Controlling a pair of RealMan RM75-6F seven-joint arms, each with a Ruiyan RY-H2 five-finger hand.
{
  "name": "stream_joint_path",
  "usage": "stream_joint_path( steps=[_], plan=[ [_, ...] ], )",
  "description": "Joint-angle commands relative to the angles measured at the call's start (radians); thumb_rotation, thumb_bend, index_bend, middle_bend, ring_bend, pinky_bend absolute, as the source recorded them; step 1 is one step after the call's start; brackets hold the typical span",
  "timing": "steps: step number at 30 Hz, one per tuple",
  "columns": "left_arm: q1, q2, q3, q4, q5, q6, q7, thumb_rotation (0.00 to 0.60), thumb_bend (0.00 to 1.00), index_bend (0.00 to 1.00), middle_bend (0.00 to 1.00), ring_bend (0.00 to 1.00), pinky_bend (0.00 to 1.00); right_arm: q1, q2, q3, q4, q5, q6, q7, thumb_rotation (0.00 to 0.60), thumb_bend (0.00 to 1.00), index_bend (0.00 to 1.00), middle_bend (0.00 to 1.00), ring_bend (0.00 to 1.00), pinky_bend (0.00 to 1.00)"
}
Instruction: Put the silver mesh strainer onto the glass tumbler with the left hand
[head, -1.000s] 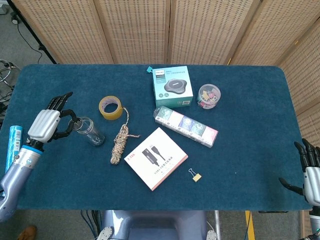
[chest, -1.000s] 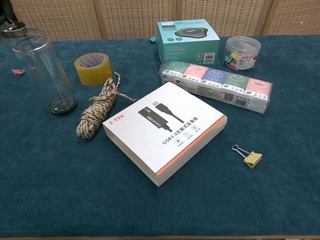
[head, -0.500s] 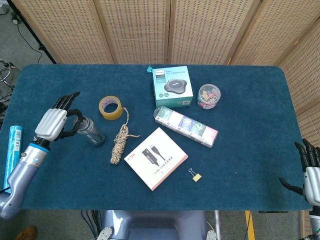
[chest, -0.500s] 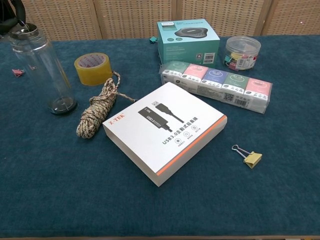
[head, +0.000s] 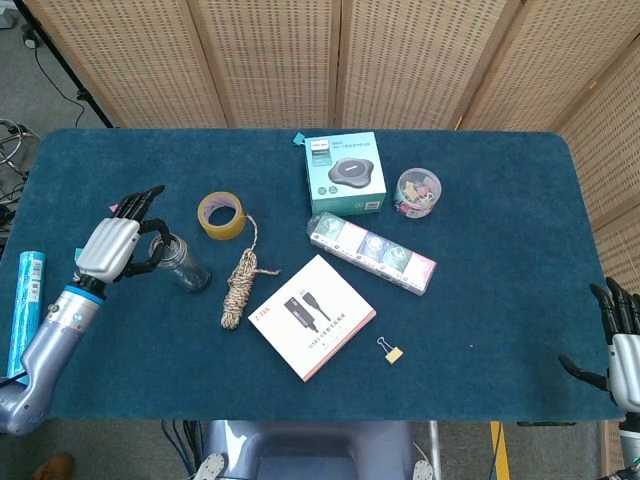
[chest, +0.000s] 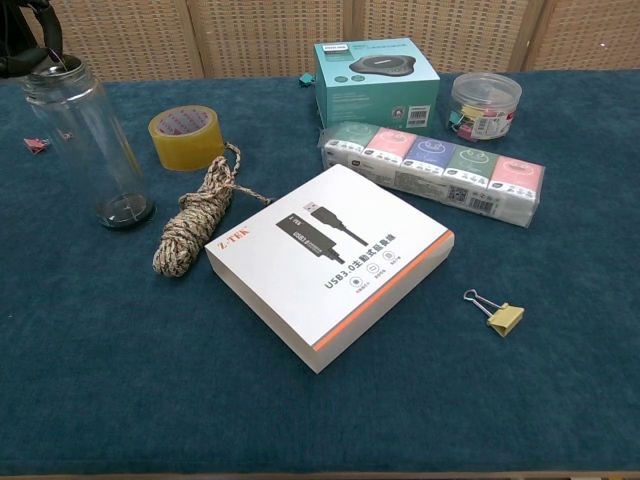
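A dark blue cloth covers the tabletop (head: 480, 200), with woven cane screens (head: 300, 60) standing behind its far edge. Nearest lie a binder clip (chest: 497, 310) and a white USB box (chest: 330, 262), then a rope coil (chest: 195, 218). The right hand (head: 622, 345) sits at the near right corner, fingers spread, holding nothing. At the left, the glass tumbler (chest: 85, 140) stands upright, long axis vertical, mouth up. The left hand (head: 112, 245) is at its rim, fingers curled around the silver mesh strainer (chest: 45, 68), which sits at the tumbler's mouth. Farther back lie the yellow tape roll (head: 221, 215) and a teal box (head: 345, 172)
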Motion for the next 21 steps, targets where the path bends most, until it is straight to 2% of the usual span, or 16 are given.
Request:
stream_joint_path(
  steps=[1, 4, 6, 10, 12, 21],
  plan=[
    [-0.001, -0.003, 0.001, 0.002, 0.000, -0.001, 0.001, 0.600, 0.51, 0.56, 0.00, 0.00, 0.00, -0.001, 0.000, 0.000, -0.001, 0.000, 0.001, 0.001, 0.600, 0.11, 0.00, 0.00, 0.00, 0.00],
    [-0.001, -0.006, 0.002, 0.005, 0.001, 0.000, 0.006, 0.600, 0.51, 0.50, 0.00, 0.00, 0.00, 0.000, 0.001, 0.000, -0.001, 0.000, 0.000, 0.001, 0.600, 0.11, 0.00, 0.00, 0.00, 0.00],
    [-0.001, -0.004, 0.003, 0.002, 0.000, -0.003, 0.005, 0.600, 0.51, 0.42, 0.00, 0.00, 0.00, 0.000, 0.001, 0.000, -0.001, 0.000, -0.001, 0.002, 0.600, 0.11, 0.00, 0.00, 0.00, 0.00],
    [0.001, 0.001, 0.006, 0.000, 0.008, -0.004, -0.007, 0.600, 0.51, 0.19, 0.00, 0.00, 0.00, 0.000, 0.002, 0.001, -0.002, -0.001, 0.001, 0.004, 0.600, 0.11, 0.00, 0.00, 0.00, 0.00],
    [0.001, 0.006, 0.009, -0.002, 0.012, -0.010, -0.012, 0.600, 0.51, 0.13, 0.00, 0.00, 0.00, -0.001, 0.002, 0.001, -0.002, -0.001, 0.001, 0.004, 0.600, 0.11, 0.00, 0.00, 0.00, 0.00],
    [0.002, 0.036, 0.013, -0.021, 0.010, -0.021, 0.000, 0.600, 0.51, 0.03, 0.00, 0.00, 0.00, -0.001, 0.002, 0.001, -0.003, -0.001, 0.002, 0.002, 0.600, 0.11, 0.00, 0.00, 0.00, 0.00]
  ],
)
